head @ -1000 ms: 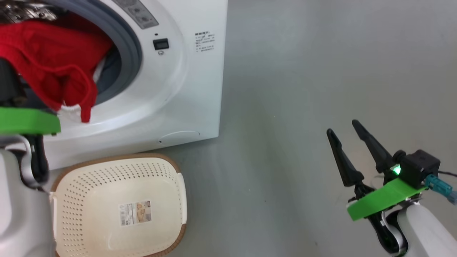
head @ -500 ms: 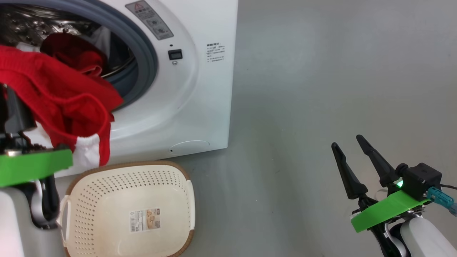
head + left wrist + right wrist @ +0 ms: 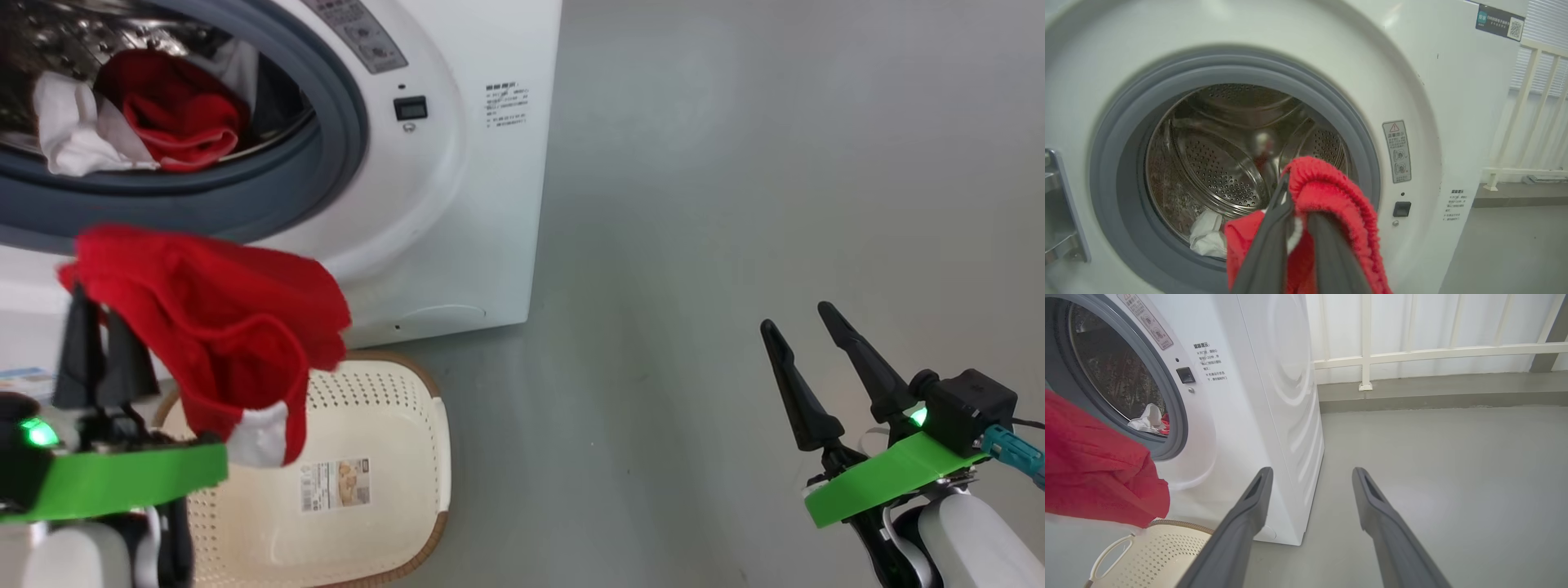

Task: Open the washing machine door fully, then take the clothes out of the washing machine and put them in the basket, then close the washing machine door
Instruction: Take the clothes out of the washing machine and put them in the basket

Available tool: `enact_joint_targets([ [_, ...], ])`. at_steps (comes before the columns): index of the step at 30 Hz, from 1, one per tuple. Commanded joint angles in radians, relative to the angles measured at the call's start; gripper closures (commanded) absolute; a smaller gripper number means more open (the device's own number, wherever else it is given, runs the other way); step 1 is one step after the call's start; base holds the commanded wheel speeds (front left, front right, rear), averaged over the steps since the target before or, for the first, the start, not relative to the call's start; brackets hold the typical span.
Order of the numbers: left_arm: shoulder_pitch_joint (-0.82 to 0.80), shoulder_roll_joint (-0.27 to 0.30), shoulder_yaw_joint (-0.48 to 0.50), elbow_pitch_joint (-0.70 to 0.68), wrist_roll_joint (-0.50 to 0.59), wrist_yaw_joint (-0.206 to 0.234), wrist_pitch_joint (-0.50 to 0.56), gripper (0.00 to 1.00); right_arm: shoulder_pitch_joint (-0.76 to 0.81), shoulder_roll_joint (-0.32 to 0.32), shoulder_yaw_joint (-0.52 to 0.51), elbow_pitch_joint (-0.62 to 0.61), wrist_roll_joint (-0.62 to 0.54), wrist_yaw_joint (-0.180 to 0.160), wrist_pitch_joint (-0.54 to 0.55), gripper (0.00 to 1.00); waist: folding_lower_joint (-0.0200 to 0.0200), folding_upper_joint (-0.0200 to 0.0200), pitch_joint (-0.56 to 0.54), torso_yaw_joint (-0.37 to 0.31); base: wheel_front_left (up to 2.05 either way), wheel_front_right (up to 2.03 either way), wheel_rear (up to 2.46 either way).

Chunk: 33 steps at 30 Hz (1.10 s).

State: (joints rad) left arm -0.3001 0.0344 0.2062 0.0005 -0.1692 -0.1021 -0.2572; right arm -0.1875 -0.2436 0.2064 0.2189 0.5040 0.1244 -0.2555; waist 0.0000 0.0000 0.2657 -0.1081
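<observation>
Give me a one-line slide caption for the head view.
Left gripper holds a red garment over the cream basket; more clothes lie in the washing machine drum; right gripper open.

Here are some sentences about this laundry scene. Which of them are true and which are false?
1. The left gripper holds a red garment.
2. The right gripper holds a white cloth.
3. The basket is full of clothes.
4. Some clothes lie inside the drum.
1. True. The left gripper is shut on the red garment.
2. False. The right gripper is open and holds nothing.
3. False. The visible part of the basket contains only its paper label.
4. True. Red and white clothes lie in the drum.
</observation>
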Motion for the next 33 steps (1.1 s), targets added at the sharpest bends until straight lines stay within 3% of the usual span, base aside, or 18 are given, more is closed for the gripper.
enact_joint_targets([
  [1,0.015,0.016,0.017,0.002,-0.027,0.015,-0.005,1.00,-0.002,-0.011,0.010,-0.028,0.008,0.006,-0.006,0.00,0.0000,0.0000,0.021,0.004,0.00,0.00,0.00],
  [8,0.029,0.016,-0.022,0.162,-0.020,0.027,-0.005,1.00,-0.031,-0.011,0.010,-0.041,0.010,0.006,-0.006,0.00,0.0000,0.0000,0.086,-0.004,0.00,0.00,0.00],
  [18,-0.031,0.021,0.035,0.434,0.012,0.010,-0.005,1.00,-0.077,0.005,0.006,-0.050,0.013,0.006,-0.006,0.00,0.0000,0.0000,0.184,-0.040,0.00,0.00,0.00],
  [33,-0.263,0.095,0.006,0.892,0.120,0.011,-0.005,1.00,-0.161,0.044,0.020,-0.065,0.016,0.006,-0.006,0.00,0.0000,0.0000,0.333,-0.104,0.00,0.00,0.00],
])
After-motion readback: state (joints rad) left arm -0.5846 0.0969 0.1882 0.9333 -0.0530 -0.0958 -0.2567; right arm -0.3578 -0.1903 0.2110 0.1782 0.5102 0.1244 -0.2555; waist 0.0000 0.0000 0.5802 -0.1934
